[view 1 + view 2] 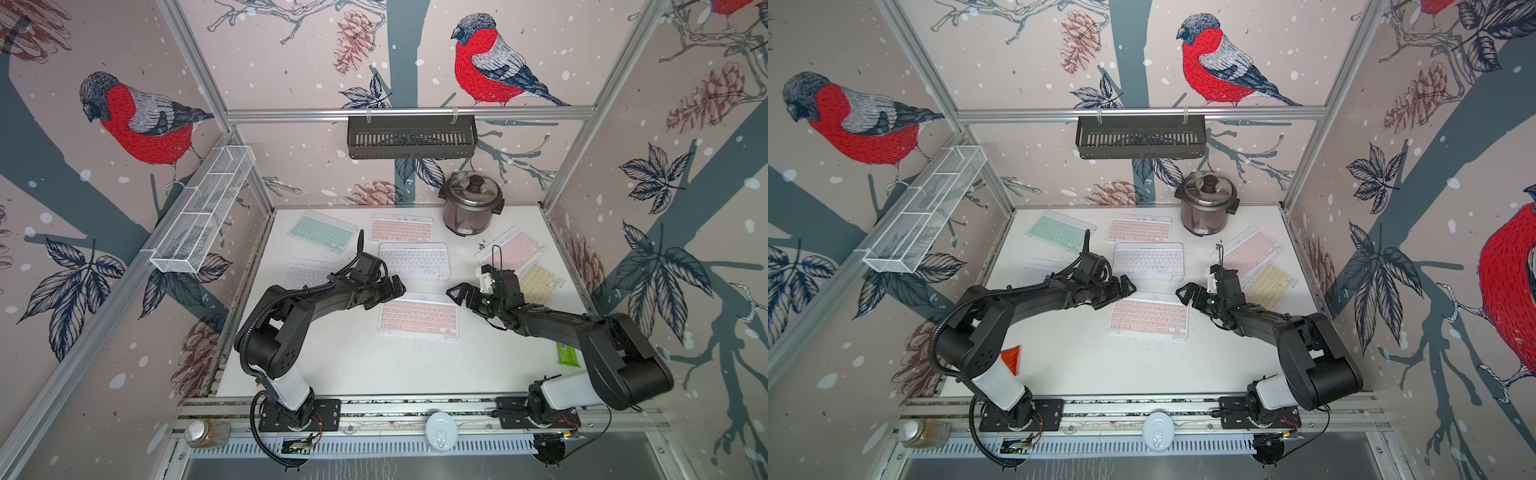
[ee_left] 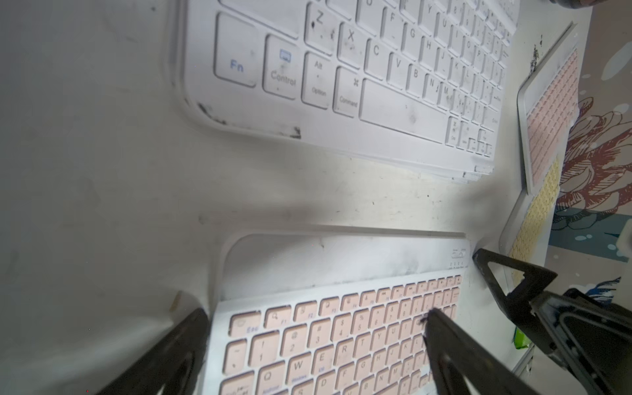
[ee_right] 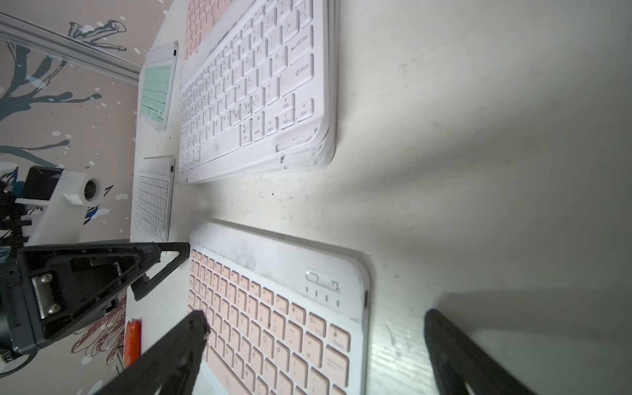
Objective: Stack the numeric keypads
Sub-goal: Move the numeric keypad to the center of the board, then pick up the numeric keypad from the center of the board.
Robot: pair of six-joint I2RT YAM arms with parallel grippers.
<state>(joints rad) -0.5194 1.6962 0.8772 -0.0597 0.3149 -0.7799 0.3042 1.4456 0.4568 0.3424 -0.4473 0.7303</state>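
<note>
Bullfinch-patterned walls (image 1: 482,62) enclose the white tabletop (image 1: 353,361); behind it, a black slotted rack (image 1: 411,137) hangs from an aluminium rail (image 1: 291,114).

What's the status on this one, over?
Left claw open, right claw open, nothing held. Both flank near pink keypad. White-topped stack just beyond; nothing between.

The left arm (image 1: 299,305) and right arm (image 1: 557,326) both bend inward from their bases, elbows raised, forearms nearly level. The left tool (image 1: 397,286) and right tool (image 1: 454,293) point at each other, tips apart, at the far corners of the nearest pink keypad (image 1: 417,318). Both tools' fingers (image 3: 178,349) are spread wide, gripping nothing, each pair straddling one short edge.
</note>
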